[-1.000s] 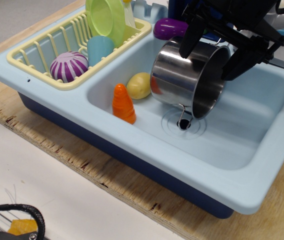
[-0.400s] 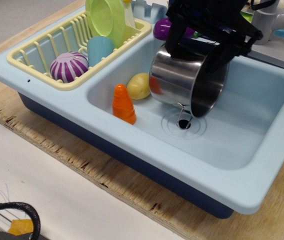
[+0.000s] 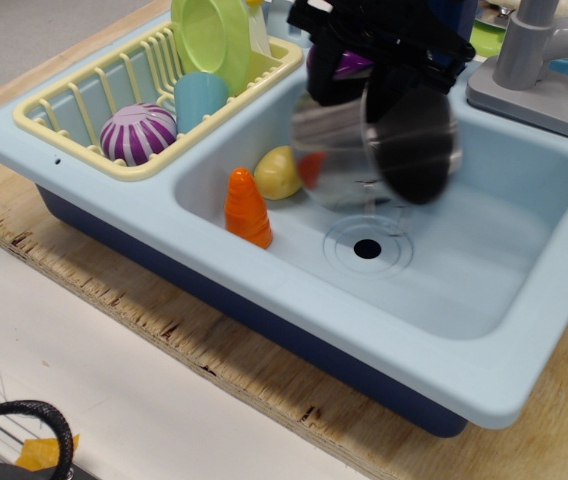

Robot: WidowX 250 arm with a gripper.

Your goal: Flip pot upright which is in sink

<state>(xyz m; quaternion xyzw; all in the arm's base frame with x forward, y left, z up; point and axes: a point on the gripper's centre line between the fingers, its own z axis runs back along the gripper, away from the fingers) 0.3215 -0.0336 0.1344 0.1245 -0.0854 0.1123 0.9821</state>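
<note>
One blurred pot [image 3: 379,150] hangs tilted over the sink [image 3: 484,290], seemingly pinched by the hand [image 3: 379,55].

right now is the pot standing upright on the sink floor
No, the pot is lifted and tipped sideways, its dark opening facing out, above the sink drain.

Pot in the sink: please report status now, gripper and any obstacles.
Gripper over the pot, jaws blurred, grip unclear. Pot on its side above the sink floor, dark opening facing the camera. Orange carrot and yellow piece close on its left.
</note>
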